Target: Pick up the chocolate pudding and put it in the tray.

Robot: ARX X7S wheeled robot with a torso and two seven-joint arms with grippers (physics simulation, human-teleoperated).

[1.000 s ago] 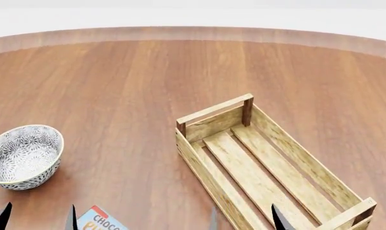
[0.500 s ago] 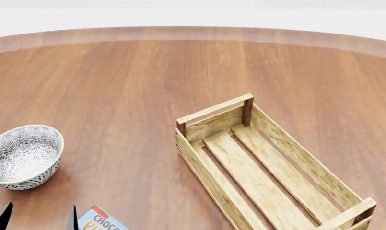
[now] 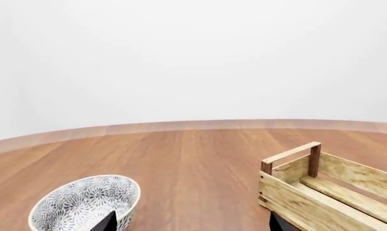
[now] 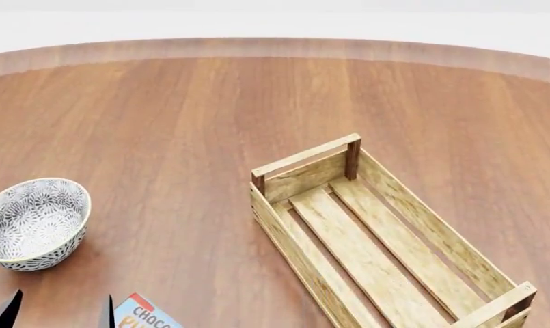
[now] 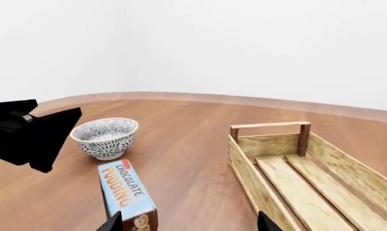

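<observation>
The pudding [image 5: 127, 197] reads "CHOCOLATE PUDDING" in orange on blue. It lies flat on the table [image 4: 165, 116], between the bowl [image 4: 33, 222] and the tray [image 4: 375, 236], apart from both. The left gripper [image 4: 61, 311] hovers beside it, fingers spread. The right gripper [image 5: 188, 222] also has its fingers apart, holding nothing.

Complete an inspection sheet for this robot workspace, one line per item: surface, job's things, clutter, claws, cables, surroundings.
Surface: round wooden table, bare wood grain.
Job's things: chocolate pudding lying flat on the table, outside the crate; tray, a slatted wooden crate, holds nothing.
Clutter: patterned bowl, upright, apart from the pudding.
Claws: left claw open, beside the pudding; right claw open, holding nothing.
Cables: nothing seen.
Surroundings: plain white backdrop.
</observation>
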